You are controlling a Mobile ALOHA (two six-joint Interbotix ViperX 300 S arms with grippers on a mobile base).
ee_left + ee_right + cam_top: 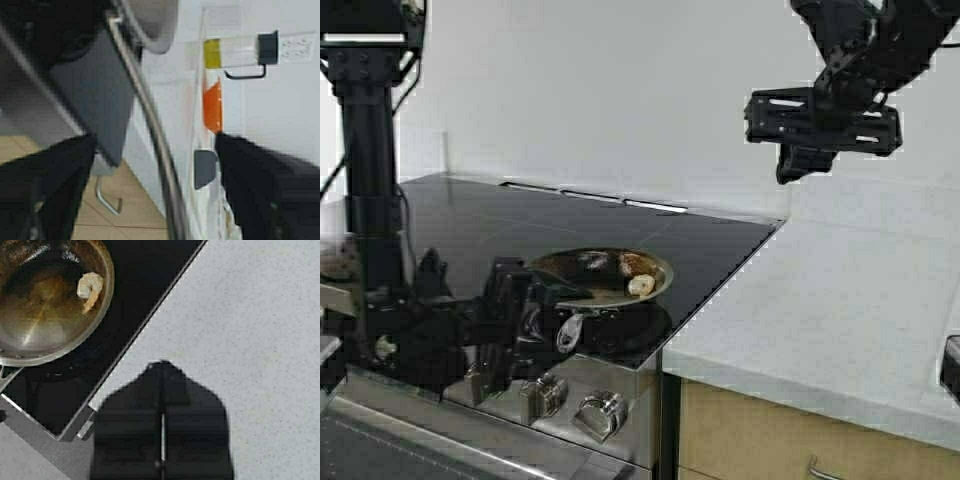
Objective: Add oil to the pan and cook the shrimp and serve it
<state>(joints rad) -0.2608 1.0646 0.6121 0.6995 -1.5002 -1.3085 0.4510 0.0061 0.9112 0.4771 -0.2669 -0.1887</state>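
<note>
My left claw (552,318) is open around the pan's handle at the front edge of the black stovetop (470,220). The pan (603,275) sits on that stovetop with the shrimp (641,285) inside near its right rim. My right claw (798,170) hangs pressed closed, high over the grey table (820,300).

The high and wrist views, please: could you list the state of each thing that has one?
pan: on the stovetop, handle not yet held by the left end effector
shrimp: lying in the pan, near its rim
left end effector: open around the pan handle
right end effector: shut, empty, raised over the countertop
stove knobs: setting cannot be told
</note>
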